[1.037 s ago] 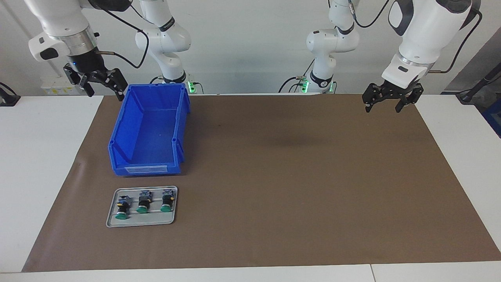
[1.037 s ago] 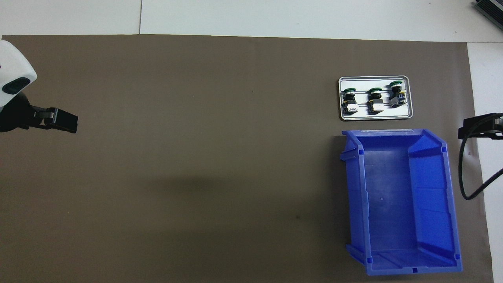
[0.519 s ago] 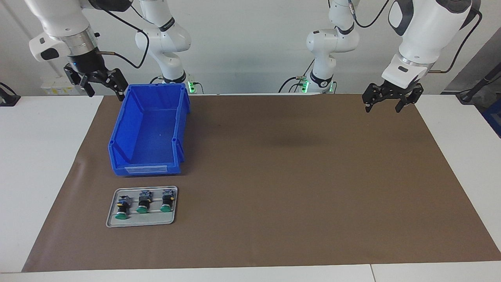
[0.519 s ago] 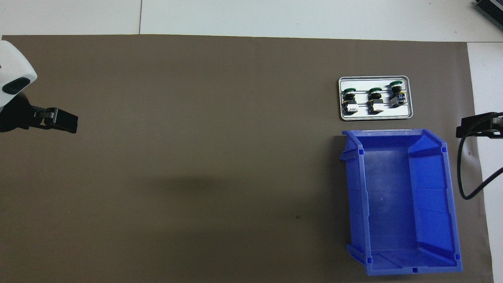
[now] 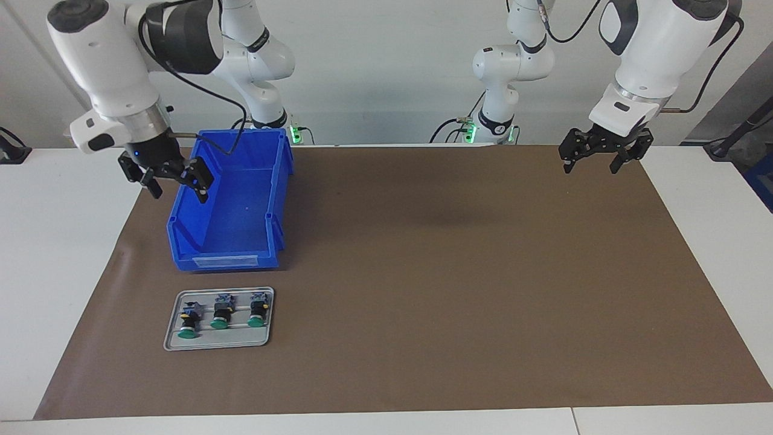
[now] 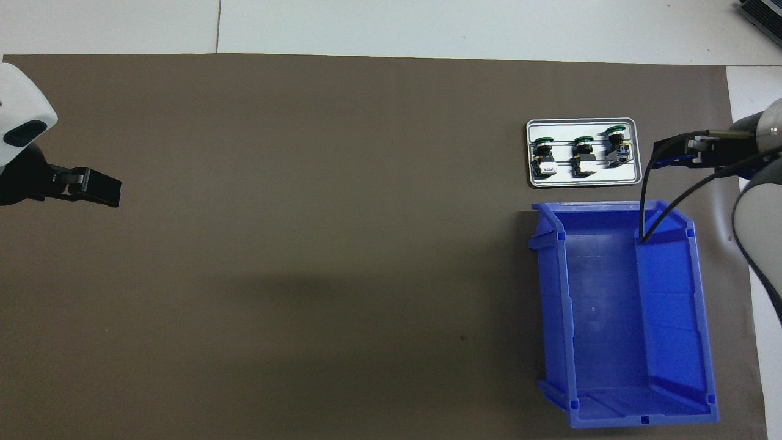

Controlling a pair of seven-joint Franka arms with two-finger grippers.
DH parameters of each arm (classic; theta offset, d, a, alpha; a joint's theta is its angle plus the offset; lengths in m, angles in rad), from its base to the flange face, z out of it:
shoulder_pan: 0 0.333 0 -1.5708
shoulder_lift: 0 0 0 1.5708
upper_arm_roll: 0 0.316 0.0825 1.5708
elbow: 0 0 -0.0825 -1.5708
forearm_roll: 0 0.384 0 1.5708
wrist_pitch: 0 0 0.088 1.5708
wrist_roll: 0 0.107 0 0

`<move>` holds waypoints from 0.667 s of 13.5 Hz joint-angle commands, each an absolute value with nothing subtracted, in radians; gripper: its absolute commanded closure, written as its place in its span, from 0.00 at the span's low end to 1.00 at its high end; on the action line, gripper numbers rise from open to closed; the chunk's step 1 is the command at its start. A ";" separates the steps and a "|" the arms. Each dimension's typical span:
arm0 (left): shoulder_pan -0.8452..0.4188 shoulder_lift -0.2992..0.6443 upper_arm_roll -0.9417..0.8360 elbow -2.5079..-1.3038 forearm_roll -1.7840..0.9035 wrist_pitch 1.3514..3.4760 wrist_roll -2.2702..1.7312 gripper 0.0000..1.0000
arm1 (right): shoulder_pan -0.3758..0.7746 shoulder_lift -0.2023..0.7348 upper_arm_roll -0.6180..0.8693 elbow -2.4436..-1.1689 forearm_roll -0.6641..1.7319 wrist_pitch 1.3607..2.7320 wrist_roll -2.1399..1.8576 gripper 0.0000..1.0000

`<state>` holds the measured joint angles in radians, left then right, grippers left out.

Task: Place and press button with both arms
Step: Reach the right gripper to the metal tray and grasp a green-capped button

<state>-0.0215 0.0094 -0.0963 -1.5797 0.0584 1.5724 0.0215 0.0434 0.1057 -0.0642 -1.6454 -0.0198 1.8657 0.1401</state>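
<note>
A brown mat (image 5: 423,272) covers most of the white tabletop (image 5: 60,254). Toward the right arm's end of it sits an open blue bin (image 5: 232,199), and it has nothing in it. Just beside the bin, farther from the robots, lies a small grey tray (image 5: 218,341). Three green-capped buttons lie on the tray in a row, apart from each other, with their caps pointing away from the robots. The button (image 5: 188,320) nearest the right arm's end of the tabletop is tilted a little, while the middle one (image 5: 221,314) and the third one (image 5: 258,311) lie straight. None of them is touched by anything. The right tool (image 5: 172,175) hangs in the air near the tray's outer end, and its fingers are spread apart and hold nothing. A black cable (image 6: 657,195) droops from this arm over the bin. The left tool (image 5: 598,154) waits in the air over the mat at the left arm's end, around the middle of that side. Its fingers are spread apart too, with nothing between them.
</note>
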 commanded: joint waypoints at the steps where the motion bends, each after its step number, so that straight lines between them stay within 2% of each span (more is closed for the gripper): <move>1: -0.028 0.005 -0.092 -1.568 0.078 1.551 0.026 0.00 | 0.034 0.222 -0.058 -1.632 -0.002 2.001 0.141 0.00; 5: -0.028 0.005 -0.092 -1.569 0.078 1.551 0.026 0.00 | 0.041 0.363 -0.060 -1.637 -0.002 2.179 0.086 0.00; 9: -0.028 0.005 -0.092 -1.569 0.078 1.551 0.026 0.00 | 0.041 0.437 -0.058 -1.698 0.002 2.334 0.063 0.00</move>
<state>-0.0215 0.0094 -0.0963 -1.5797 0.0584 1.5723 0.0215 0.0465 0.4257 -0.0621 -1.6596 -0.0197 2.2728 0.0944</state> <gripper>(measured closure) 0.000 0.000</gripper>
